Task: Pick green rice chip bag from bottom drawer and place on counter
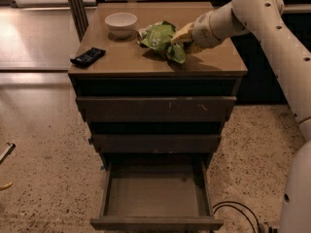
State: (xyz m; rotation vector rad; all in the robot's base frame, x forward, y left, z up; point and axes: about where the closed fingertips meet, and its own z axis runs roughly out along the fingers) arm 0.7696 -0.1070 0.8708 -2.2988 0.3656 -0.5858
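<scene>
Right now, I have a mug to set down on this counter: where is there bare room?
Bare: the counter's front strip, between the black packet and the right edge, in front of the green rice chip bag. Crowded: the middle, where the white bowl, the bag and the gripper at the bag's right end sit close together.

- We've got a small white bowl point(121, 22) sitting upright, upper left of centre.
- There's a flat black packet point(88, 57) lower left of it, well apart.
- We spot a dark cable point(234, 209) looping on the speckled floor point(43, 178), bottom right.
</scene>
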